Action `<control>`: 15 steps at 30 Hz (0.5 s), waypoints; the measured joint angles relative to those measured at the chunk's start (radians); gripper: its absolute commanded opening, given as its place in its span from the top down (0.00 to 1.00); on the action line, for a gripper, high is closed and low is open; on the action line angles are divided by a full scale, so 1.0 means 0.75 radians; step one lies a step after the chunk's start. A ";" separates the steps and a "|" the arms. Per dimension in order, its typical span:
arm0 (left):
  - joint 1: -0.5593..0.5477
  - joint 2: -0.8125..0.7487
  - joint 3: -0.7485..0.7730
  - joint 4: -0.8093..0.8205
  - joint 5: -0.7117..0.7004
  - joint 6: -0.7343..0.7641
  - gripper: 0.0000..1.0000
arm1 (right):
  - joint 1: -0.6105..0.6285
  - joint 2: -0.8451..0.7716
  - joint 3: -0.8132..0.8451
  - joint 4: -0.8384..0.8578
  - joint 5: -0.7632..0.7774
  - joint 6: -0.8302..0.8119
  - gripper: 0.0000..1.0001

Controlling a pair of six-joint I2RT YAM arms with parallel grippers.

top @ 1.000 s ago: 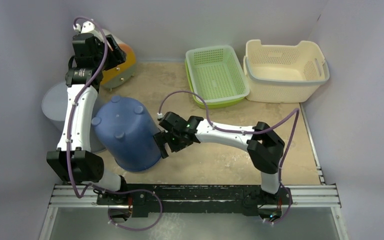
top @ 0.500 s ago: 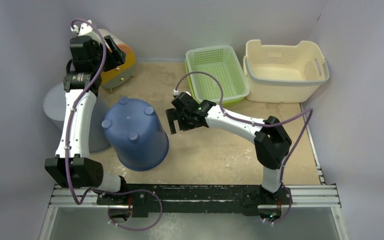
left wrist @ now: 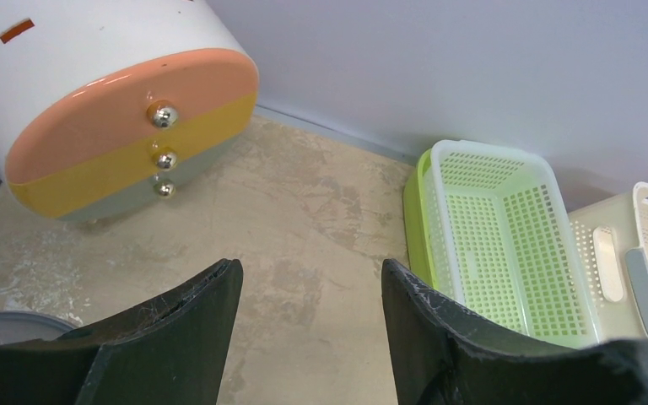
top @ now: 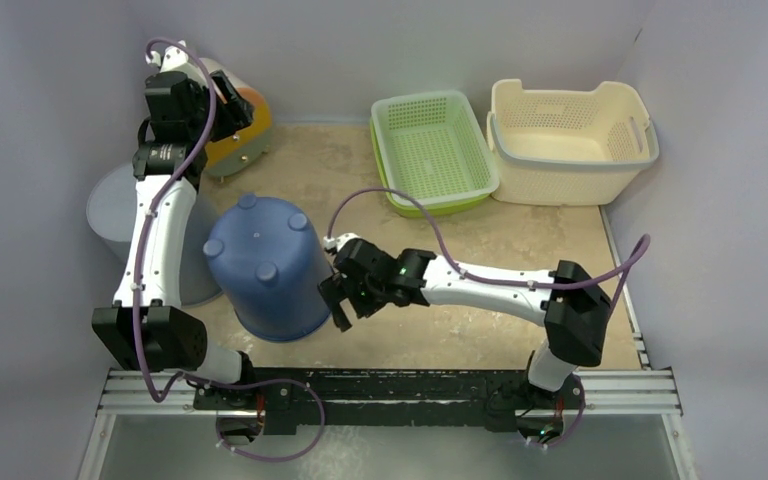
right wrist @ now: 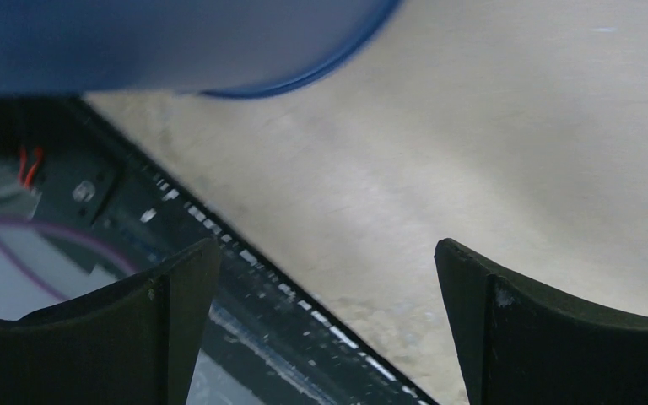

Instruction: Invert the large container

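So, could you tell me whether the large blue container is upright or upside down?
Upside down: the blue container shows its closed base and round feet on top, wider rim down on the table.

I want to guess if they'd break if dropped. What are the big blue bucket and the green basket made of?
Blue bucket: looks like plastic, smooth and fairly matte, one even colour, with rounded feet moulded into its base. Green basket: probably plastic too, a bit shiny, with neat rows of small moulded holes. Looks alone can't make it certain.
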 measured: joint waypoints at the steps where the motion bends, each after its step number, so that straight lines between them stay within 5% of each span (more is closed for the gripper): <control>1: 0.000 0.004 -0.001 0.001 0.001 0.000 0.39 | 0.028 0.004 -0.003 0.015 -0.024 -0.007 0.00; 15: 0.000 0.027 -0.014 0.003 -0.003 0.015 0.39 | 0.130 0.104 -0.053 0.245 -0.215 -0.058 0.00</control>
